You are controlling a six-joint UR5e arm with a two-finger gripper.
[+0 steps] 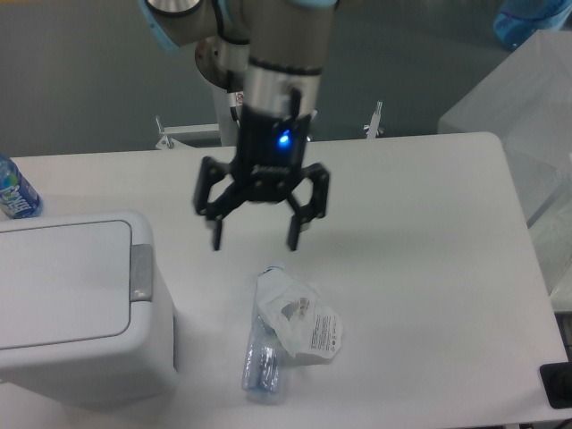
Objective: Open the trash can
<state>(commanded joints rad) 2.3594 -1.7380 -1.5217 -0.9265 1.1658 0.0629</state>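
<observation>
Currently, gripper (254, 241) hangs above the table (429, 268) with fingers spread, empty, right of the closed trash can (76, 304).

Silver arm, black fingers (292, 239), blue light.

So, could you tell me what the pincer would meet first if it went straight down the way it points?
Probably bare table, just beyond the crushed bottle; depth is unclear. The pincer is open.

The trash can (76, 304) is cut off at the left edge; a blue bottle (13, 192) far left is also partly cut.
</observation>
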